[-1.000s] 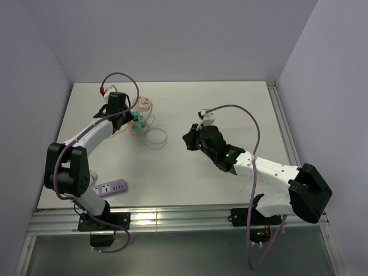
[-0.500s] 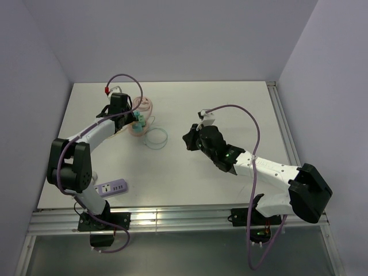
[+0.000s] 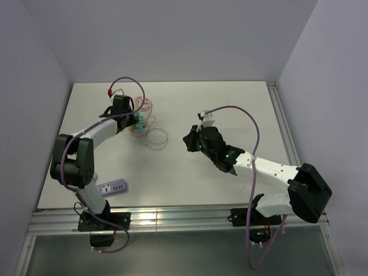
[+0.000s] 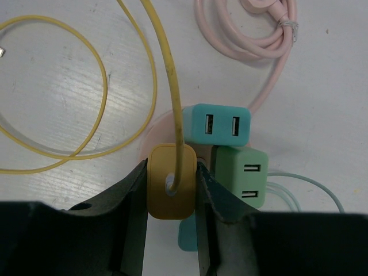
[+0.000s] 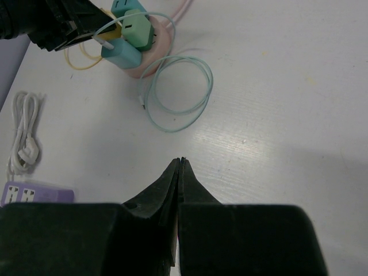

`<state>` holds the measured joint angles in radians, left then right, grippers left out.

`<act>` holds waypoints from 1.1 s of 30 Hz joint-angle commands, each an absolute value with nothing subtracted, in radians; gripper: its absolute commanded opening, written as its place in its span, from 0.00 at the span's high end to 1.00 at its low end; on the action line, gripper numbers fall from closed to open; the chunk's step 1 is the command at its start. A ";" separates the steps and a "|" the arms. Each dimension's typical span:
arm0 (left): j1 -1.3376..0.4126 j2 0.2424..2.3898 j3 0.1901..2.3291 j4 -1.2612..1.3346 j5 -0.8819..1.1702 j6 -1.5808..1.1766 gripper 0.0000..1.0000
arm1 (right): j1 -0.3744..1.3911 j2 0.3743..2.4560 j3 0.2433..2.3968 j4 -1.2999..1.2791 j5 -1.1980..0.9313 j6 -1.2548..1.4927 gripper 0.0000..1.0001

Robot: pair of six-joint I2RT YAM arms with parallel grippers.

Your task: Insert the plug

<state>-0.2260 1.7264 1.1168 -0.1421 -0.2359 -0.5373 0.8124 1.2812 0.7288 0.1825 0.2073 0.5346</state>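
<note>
My left gripper [image 4: 171,184] is shut on a yellow plug [image 4: 171,181] with a yellow cable [image 4: 103,109], held over a round pink socket hub [image 4: 164,123]. Next to it on the hub sit a blue charger [image 4: 217,123] and a green charger [image 4: 242,174]. In the top view the left gripper [image 3: 123,112] is at the hub [image 3: 140,130] at the table's back left. My right gripper [image 5: 180,161] is shut and empty above bare table at mid-table [image 3: 190,140]. The plug's prongs and the socket under it are hidden.
A coiled pink cable [image 4: 253,34] lies beyond the hub. A light green cable loop [image 5: 175,95] lies right of it. A purple power strip [image 3: 111,188] and a white coiled cable [image 5: 24,129] lie near the front left edge.
My left gripper has moved a little down, toward the hub, with the yellow plug. The right arm has not moved.
</note>
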 commanded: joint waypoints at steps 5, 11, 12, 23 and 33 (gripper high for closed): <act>-0.235 1.729 1.112 -0.118 -0.244 -0.523 1.00 | 0.801 1.284 0.724 0.210 0.202 0.543 1.00; -0.239 1.730 1.100 -0.094 -0.248 -0.517 1.00 | 0.801 1.285 0.722 0.215 0.198 0.545 1.00; -0.239 1.729 1.097 -0.092 -0.255 -0.515 1.00 | 0.801 1.285 0.723 0.215 0.196 0.545 1.00; -0.247 1.744 1.080 -0.072 -0.311 -0.488 1.00 | 0.798 1.290 0.722 0.215 0.190 0.546 1.00; -0.271 1.761 1.088 -0.101 -0.291 -0.482 1.00 | 0.799 1.292 0.721 0.221 0.178 0.551 1.00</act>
<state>-0.2546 1.7348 1.0908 -0.0856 -0.3008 -0.5041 0.8062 1.2861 0.7269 0.1837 0.1802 0.5430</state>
